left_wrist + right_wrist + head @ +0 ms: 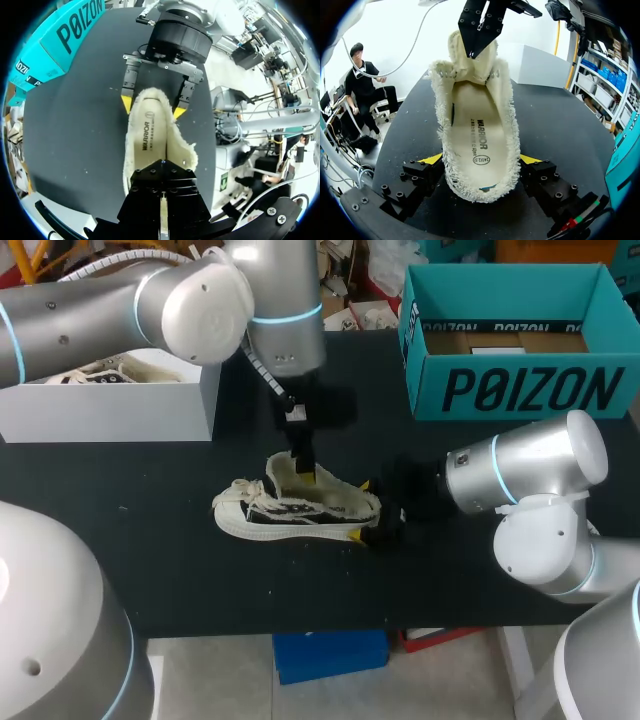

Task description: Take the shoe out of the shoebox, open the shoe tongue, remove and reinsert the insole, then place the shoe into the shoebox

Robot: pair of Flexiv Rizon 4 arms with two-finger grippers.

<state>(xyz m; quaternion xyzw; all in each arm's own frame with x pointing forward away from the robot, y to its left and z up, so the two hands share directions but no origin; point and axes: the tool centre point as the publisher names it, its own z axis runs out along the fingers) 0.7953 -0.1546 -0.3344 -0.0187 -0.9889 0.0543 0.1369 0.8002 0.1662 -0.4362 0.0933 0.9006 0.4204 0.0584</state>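
A cream fleecy shoe (pixel 290 508) lies on the black table (pixel 150 540), toe to the left. My left gripper (pixel 300 462) comes down from above and is shut on the tongue (pixel 470 60), which it holds upright. The shoe's mouth is wide and the printed insole (pixel 480 130) lies flat inside. My right gripper (pixel 481 160) reaches in from the right, and its yellow tips press both sides of the heel (pixel 152 95). The teal shoebox (pixel 520 390) stands open at the back right.
A white box (pixel 110 400) with another shoe in it stands at the back left. Bare black tabletop lies in front of the shoe and between the two boxes.
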